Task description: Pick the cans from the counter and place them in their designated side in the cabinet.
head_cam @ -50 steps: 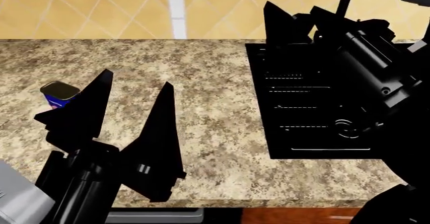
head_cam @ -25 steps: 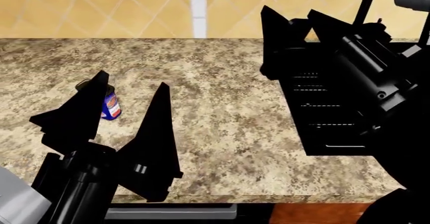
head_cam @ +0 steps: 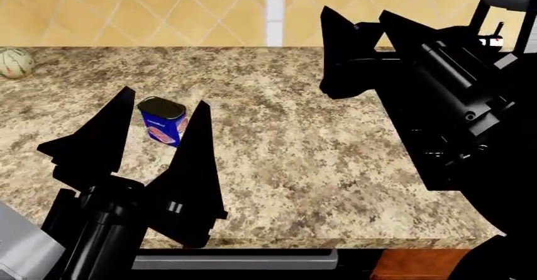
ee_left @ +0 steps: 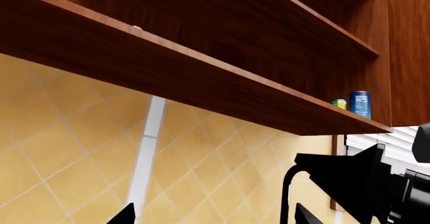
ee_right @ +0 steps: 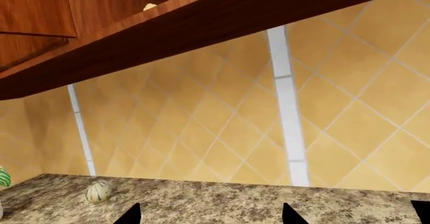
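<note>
the blue can (head_cam: 163, 121) stands on the bench (head_cam: 285, 141), long axis near upright, dark top tipped slightly, beyond the left gripper's (head_cam: 160, 126) wide-spread, empty fingers (head_cam: 200, 160). right gripper (head_cam: 363, 47) also spread, empty.

Counter (head_cam: 293, 160): speckled beige-and-brown granite. Near-left can (head_cam: 163, 121): blue, red-and-white label, dark top. Both grippers, left (head_cam: 155, 135) and right (head_cam: 361, 38), flat black. Pale round ball (head_cam: 14, 62) far left, faint greenish streaks. Wall tiles (ee_right: 222, 133) yellow-orange in a diamond grid with white vertical strips. Cabinet shelf (ee_left: 201, 83) reddish-brown wood; on it a blue can (ee_left: 360, 104) and a yellow-green can (ee_left: 339, 103)
</note>
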Motion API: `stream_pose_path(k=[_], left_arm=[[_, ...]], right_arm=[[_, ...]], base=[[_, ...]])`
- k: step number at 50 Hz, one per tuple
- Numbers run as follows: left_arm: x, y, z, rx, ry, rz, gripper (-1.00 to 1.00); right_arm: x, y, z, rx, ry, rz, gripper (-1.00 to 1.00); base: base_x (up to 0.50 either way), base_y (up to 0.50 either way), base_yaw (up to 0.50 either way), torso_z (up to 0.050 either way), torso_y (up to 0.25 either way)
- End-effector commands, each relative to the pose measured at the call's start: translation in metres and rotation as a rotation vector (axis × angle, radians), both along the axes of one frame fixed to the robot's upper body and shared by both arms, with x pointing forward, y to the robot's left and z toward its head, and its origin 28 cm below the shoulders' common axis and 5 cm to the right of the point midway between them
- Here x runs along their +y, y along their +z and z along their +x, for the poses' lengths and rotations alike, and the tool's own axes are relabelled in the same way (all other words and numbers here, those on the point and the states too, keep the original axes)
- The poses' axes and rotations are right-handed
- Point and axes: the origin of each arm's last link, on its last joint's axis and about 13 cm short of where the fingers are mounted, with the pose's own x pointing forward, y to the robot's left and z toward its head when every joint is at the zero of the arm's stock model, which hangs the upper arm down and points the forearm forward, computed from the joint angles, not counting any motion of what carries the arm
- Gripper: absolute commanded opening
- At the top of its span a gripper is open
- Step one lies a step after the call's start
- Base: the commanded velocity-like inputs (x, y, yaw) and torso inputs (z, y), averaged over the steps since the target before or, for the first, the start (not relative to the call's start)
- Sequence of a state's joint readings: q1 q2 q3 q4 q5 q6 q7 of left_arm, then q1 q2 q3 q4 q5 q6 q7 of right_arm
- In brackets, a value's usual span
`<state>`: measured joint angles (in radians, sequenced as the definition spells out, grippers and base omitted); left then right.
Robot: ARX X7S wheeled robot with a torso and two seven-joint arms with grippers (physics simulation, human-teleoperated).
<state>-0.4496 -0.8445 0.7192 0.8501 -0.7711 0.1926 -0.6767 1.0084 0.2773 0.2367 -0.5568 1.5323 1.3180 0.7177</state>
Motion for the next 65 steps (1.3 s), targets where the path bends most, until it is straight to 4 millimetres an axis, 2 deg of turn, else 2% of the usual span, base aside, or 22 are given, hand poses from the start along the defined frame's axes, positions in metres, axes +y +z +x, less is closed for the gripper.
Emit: stream_pose_path(k=[1,10,17,29,41,47,55,65], left_arm=[[0.001,-0.002,0.002,0.009,0.023,-0.004,1.0],[-0.001,-0.011,0.007,0.115,0.033,0.045,1.0],[-0.003,-0.017,0.009,0.174,0.016,0.074,1.0],[0.004,-0.028,0.012,0.269,0.127,0.063,1.0],[0.018,-0.027,0.009,0.262,0.301,-0.003,1.0],[0.024,-0.028,0.006,0.258,0.35,-0.022,1.0],[0.032,-0.03,0.004,0.261,0.387,-0.033,1.0],[0.034,-0.03,0.002,0.262,0.404,-0.038,1.0]], right_arm=[[0.0,0.0,0.0,0.0,-0.003,-0.004,1.0],[-0.007,0.005,-0.012,-0.003,-0.009,-0.001,1.0],[-0.009,0.006,-0.011,0.001,-0.013,-0.006,1.0],[-0.002,-0.008,0.024,0.097,0.084,-0.174,1.0],[0.008,-0.01,0.052,0.169,0.195,-0.358,1.0],[0.017,-0.012,0.074,0.196,0.227,-0.442,1.0],[0.032,-0.013,0.097,0.2,0.259,-0.491,1.0],[0.051,-0.01,0.113,0.181,0.32,-0.481,1.0]], base=[[-0.02,0.23,0.0,0.0,0.0],[-0.02,0.2,0.0,0.0,0.0],[0.0,0.0,0.0,0.0,0.0],[0.0,0.0,0.0,0.0,0.0],[0.0,0.0,0.0,0.0,0.0],[0.0,0.0,0.0,0.0,0.0],[0.0,0.0,0.0,0.0,0.0],[0.0,0.0,0.0,0.0,0.0]])
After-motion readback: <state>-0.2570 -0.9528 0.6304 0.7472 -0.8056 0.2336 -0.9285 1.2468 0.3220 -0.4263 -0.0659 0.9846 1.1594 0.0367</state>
